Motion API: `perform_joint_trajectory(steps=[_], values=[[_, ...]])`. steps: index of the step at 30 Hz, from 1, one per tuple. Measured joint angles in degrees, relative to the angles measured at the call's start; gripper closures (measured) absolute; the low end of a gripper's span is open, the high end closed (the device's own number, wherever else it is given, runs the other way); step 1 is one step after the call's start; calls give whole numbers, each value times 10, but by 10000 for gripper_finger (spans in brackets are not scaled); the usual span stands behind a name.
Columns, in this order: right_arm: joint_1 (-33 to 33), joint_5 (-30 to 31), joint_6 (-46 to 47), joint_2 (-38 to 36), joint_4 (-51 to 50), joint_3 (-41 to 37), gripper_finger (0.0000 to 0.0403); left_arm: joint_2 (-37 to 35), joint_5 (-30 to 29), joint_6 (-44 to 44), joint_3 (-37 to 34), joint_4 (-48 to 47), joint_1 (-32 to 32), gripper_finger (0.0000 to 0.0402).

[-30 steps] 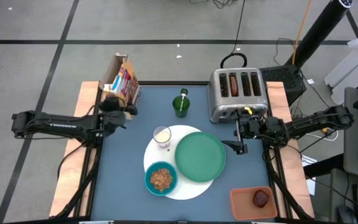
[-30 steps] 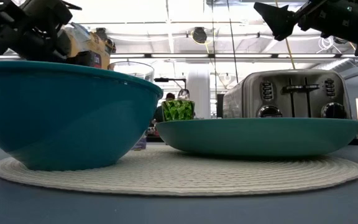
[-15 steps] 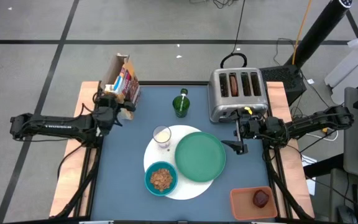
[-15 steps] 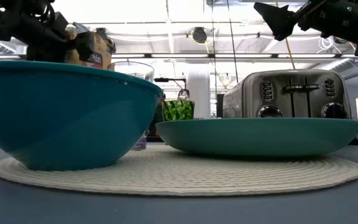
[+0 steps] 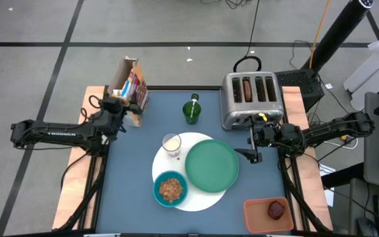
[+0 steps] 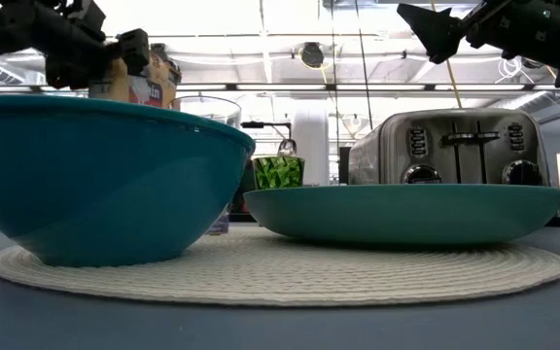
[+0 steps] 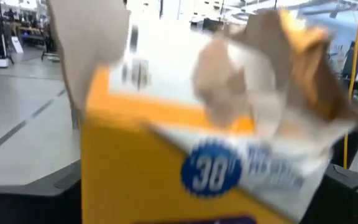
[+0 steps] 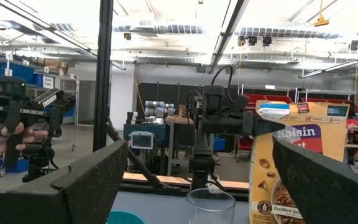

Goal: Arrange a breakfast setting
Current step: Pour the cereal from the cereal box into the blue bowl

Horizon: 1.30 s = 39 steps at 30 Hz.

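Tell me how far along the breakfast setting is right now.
Done: the green plate, the teal bowl holding cereal and the glass sit on the round white placemat. In hand: the left gripper, open, is at the cereal box; the right gripper waits open by the toaster. Left: the plate is bare, and the dark-red fruit lies in its orange tray.

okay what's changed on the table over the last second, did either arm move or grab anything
The left gripper has risen at the cereal box at the back left corner, and is still right at it, open, not gripping it as far as shows. The right gripper stayed open beside the green plate. The teal bowl, glass, toaster and fruit are unmoved.
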Motion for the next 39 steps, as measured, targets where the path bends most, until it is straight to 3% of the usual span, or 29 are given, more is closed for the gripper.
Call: perform_joint_trajectory(steps=[23, 39], values=[[0, 0, -2, 0, 0, 0, 9, 0, 2, 141, 1, 208, 0, 30], [0, 0, -10, 0, 0, 0, 9, 0, 3, 159, 1, 261, 0, 30]])
